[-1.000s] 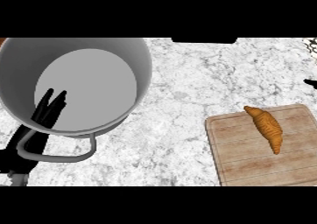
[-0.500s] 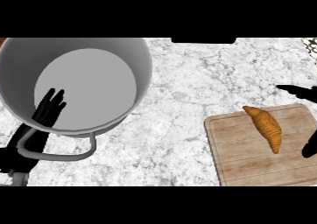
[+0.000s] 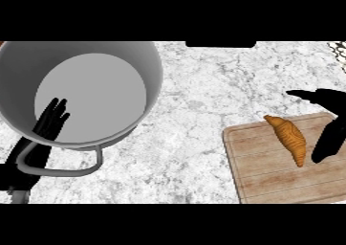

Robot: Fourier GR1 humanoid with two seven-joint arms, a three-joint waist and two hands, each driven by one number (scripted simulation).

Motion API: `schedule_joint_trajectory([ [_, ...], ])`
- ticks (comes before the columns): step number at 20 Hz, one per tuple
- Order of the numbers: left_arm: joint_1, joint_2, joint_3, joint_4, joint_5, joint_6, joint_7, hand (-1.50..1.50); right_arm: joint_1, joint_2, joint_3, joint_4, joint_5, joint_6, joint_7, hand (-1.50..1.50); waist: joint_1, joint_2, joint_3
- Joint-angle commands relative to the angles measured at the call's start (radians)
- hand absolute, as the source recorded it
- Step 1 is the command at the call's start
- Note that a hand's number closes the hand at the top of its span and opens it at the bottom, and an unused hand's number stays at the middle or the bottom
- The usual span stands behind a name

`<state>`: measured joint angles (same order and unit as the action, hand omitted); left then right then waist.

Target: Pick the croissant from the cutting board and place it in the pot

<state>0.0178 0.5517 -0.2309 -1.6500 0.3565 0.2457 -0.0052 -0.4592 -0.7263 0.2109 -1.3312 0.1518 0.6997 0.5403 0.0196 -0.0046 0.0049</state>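
Note:
A golden-brown croissant (image 3: pixel 289 138) lies on the wooden cutting board (image 3: pixel 275 177) at the lower right. My right hand (image 3: pixel 334 119) comes in from the right edge just beside the croissant, open, thumb stretched above it and fingers hanging down along its right side, not touching it as far as I can see. A large grey pot (image 3: pixel 84 91) stands at the upper left with its handle (image 3: pixel 63 168) pointing toward me. My left hand (image 3: pixel 50 119) rests open, fingers up, in front of the pot's near rim.
The counter (image 3: pixel 197 119) is white-grey marble. A dark patterned object (image 3: pixel 343 50) shows at the top right corner. A dark shape (image 3: pixel 220 44) sits at the top edge.
My right hand has moved in from the right edge to beside the croissant, its thumb and fingers spread. The left hand has shifted only slightly. The croissant has not moved.

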Motion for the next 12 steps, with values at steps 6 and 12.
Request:
schedule_joint_trajectory([
  [6,0.033,0.057,0.047,0.142,-0.092,0.060,0.029,0.00,-0.015,0.094,0.059,0.049,0.064,-0.016,0.043,-1.50,-0.010,0.010,-0.005],
  [12,0.006,0.050,0.042,0.130,-0.112,0.082,0.057,0.00,-0.034,0.121,0.086,0.091,0.116,-0.020,0.045,-1.50,-0.014,0.009,-0.004],
])
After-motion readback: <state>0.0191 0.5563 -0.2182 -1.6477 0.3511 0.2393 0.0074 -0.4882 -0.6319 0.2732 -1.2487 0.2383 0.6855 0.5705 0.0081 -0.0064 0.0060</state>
